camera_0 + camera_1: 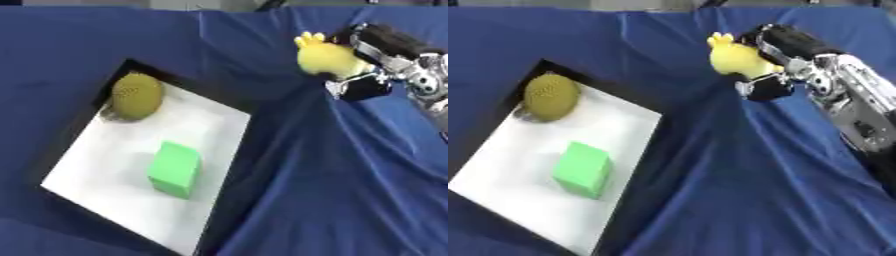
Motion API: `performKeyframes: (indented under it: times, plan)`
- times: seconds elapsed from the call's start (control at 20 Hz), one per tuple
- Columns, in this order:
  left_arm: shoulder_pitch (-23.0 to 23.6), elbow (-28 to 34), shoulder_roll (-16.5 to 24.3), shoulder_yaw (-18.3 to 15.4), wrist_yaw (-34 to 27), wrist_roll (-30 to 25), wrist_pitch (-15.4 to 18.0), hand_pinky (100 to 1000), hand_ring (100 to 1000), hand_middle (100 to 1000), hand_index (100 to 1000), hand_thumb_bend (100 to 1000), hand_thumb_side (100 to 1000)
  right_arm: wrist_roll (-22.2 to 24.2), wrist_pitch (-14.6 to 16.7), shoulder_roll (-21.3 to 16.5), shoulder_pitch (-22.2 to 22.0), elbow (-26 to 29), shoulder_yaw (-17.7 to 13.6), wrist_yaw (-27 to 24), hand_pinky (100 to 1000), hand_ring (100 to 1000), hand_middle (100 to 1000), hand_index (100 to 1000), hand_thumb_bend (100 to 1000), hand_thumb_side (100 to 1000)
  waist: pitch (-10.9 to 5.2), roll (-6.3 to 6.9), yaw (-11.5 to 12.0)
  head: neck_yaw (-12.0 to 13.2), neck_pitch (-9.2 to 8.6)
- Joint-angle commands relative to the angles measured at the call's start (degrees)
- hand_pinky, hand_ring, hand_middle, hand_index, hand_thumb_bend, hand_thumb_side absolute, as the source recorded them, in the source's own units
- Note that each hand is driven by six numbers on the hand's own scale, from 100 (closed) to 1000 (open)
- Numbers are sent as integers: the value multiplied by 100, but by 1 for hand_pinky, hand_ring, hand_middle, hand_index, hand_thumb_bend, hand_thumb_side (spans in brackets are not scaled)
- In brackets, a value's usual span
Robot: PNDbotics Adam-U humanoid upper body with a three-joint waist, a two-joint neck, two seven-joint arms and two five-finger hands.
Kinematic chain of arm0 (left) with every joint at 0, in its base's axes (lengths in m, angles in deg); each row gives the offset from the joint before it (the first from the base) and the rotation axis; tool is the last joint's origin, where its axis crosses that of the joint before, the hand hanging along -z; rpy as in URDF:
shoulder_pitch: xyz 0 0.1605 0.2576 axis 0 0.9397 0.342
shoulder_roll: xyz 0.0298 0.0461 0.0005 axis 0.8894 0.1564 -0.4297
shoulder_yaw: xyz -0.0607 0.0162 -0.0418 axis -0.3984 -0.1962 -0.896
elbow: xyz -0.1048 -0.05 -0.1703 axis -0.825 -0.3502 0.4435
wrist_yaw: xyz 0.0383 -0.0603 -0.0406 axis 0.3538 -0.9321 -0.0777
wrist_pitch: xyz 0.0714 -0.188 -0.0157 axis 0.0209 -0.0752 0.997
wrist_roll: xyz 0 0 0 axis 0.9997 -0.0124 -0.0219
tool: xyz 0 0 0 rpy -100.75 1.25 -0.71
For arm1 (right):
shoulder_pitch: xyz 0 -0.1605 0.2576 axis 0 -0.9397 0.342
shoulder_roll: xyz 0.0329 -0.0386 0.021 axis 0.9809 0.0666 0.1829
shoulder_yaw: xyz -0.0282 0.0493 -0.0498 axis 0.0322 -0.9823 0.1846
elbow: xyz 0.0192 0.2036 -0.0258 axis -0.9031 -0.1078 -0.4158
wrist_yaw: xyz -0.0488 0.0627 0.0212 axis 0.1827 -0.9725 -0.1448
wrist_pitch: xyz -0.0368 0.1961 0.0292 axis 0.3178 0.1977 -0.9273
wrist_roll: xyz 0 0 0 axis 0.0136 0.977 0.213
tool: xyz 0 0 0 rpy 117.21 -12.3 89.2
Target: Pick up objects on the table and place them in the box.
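My right hand (785, 65) up over the blue cloth (737, 185), fingers curled round a yellow toy (737, 59), box (131, 192) holding a green block (175, 169) and an olive ball (136, 96)

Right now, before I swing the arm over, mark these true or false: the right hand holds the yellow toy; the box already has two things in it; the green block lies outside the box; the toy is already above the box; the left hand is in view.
1. The right hand holds the yellow toy. True: its fingers curl round the toy.
2. The box already holds two things. True: a green block and a round olive-yellow object.
3. The green block lies outside the box. False: it sits on the box's white floor.
4. The toy is already above the box. False: it is off to the box's right, over the blue cloth.
5. The left hand is in view. False: it shows in neither view.
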Motion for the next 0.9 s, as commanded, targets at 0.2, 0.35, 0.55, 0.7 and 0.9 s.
performKeyframes:
  times: [0.2,0.35,0.55,0.7,0.9]
  plan:
    - [2,96,156,-16,62,-32,6,893,798,723,837,207,743,-78,139,-166,756,767,-159,-712,799,731,544,713,100,306,-294,17,-26,35,-6]
    - [15,97,154,-3,71,-45,6,894,799,723,837,205,734,-40,325,-113,1224,799,-75,-1013,799,730,544,713,100,123,-371,7,-38,132,-45]
    - [38,102,144,0,78,-46,11,894,799,724,837,207,731,252,480,149,1685,803,182,-1204,797,718,528,700,100,143,-434,12,-36,160,-96]
    - [48,103,146,7,80,-51,11,893,799,724,837,208,731,567,552,516,1924,803,382,-1253,796,717,527,700,100,144,-472,18,-46,175,-162]
    - [93,90,182,18,88,-62,5,893,799,724,837,209,732,999,609,1008,2131,803,680,-1230,789,714,528,698,100,177,-550,-24,-118,220,39]
